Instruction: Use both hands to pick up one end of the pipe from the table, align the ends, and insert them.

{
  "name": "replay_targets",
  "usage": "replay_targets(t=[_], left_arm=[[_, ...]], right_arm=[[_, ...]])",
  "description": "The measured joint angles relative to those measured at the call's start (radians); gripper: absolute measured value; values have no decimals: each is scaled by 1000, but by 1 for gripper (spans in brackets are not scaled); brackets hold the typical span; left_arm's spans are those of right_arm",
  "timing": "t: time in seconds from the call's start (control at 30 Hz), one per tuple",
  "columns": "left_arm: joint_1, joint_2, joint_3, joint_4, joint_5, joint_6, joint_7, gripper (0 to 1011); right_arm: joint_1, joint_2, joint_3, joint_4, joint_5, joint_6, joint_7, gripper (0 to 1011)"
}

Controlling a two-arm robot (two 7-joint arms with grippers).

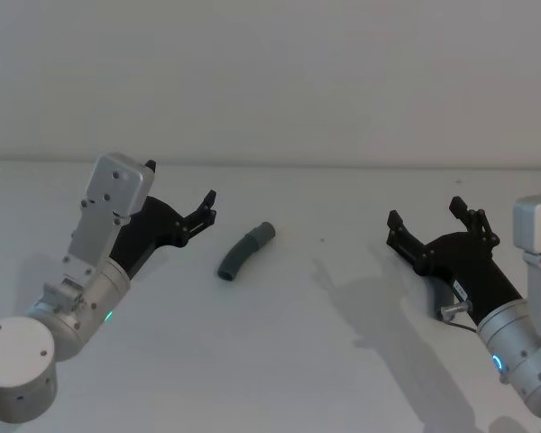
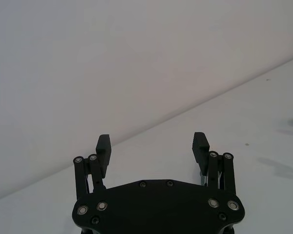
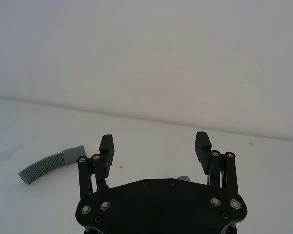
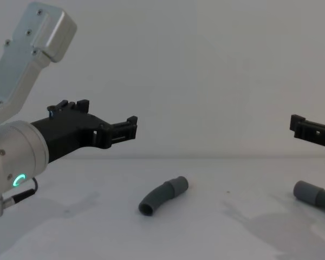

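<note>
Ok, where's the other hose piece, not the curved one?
The other hose piece lies on the table at the chest view's right edge, beneath the open right gripper, well right of the curved piece.

The left gripper (image 1: 180, 185) sits at the left of the head view, its fingers spread wide and empty, on the left arm (image 1: 81, 307) rising from the lower left corner. At the right, the right gripper (image 1: 426, 215) is likewise spread and empty, on the right arm (image 1: 523, 347) entering from the lower right corner.
</note>
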Motion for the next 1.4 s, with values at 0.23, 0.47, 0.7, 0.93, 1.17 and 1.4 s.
replay_targets(t=[0.23, 0.47, 0.7, 0.93, 1.17, 1.4], left_arm=[[0, 0, 0, 0, 0, 0, 0, 1001], [0, 0, 0, 0, 0, 0, 0, 1001], [0, 0, 0, 0, 0, 0, 0, 1001], [0, 0, 0, 0, 0, 0, 0, 1001], [0, 0, 0, 0, 0, 0, 0, 1001], [0, 0, 0, 0, 0, 0, 0, 1001]], right_arm=[[0, 0, 0, 0, 0, 0, 0, 1003], [0, 0, 0, 0, 0, 0, 0, 1003], [0, 0, 0, 0, 0, 0, 0, 1003], [0, 0, 0, 0, 0, 0, 0, 1003], [0, 0, 0, 0, 0, 0, 0, 1003], [0, 0, 0, 0, 0, 0, 0, 1003]])
